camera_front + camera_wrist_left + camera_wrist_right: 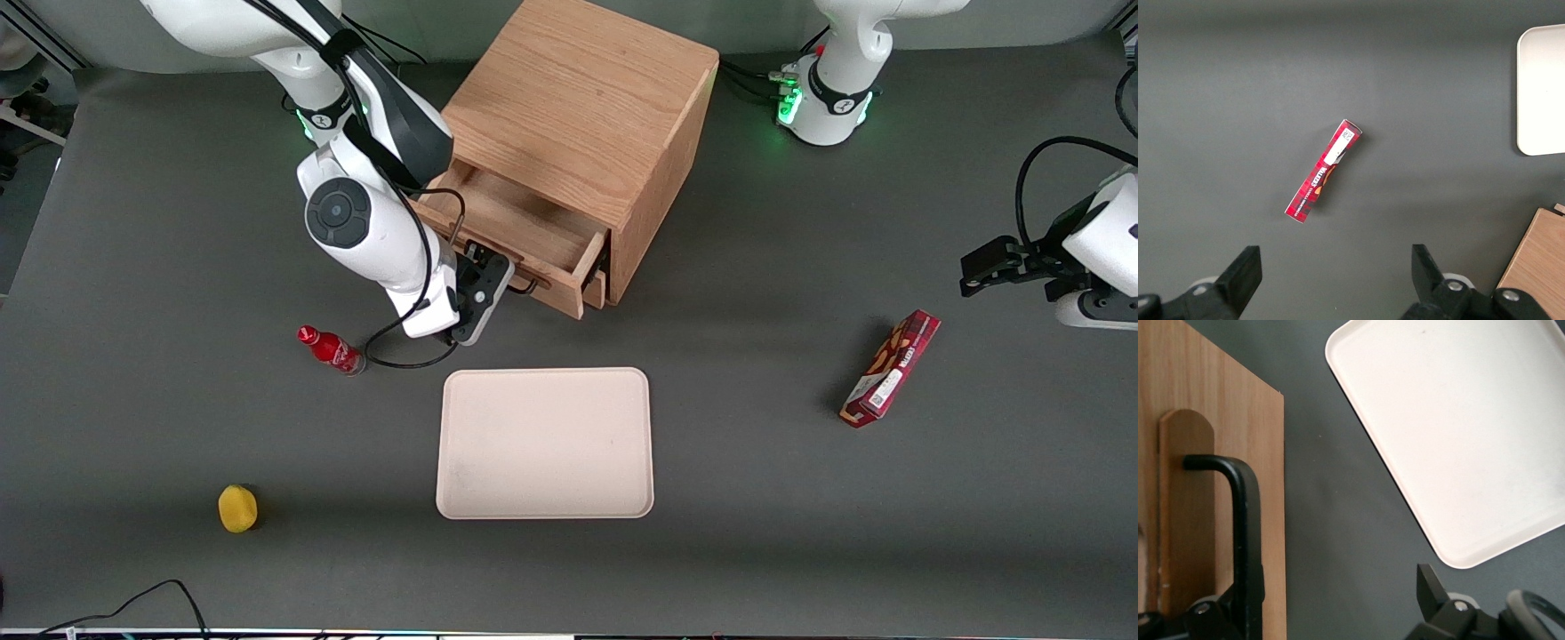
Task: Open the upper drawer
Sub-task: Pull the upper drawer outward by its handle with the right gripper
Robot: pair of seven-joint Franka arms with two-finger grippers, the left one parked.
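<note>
The upper drawer stands already pulled well out of the oak cabinet, which sits near the table edge farthest from the front camera, roughly midway along it; the drawer's wooden tray shows bare inside and its front panel overhangs the lower drawer beneath. The gripper hangs right at the drawer front, and in the right wrist view its fingers stand spread apart, one on each side of the thin black bar handle, with a clear gap on at least one side, so it reads as released rather than clamped on the bar. The drawer looks like stiff, solid wood, light enough as an empty shallow tray, and likely to slide straight along its runners with little resistance. The handle is rigid and smooth, probably metal, so a pinch across its middle would pull most evenly; a hold near one bent end could skew the tray and make it bind. A beige tray lies on the table nearer the front camera than the cabinet, a red bottle beside the arm
</note>
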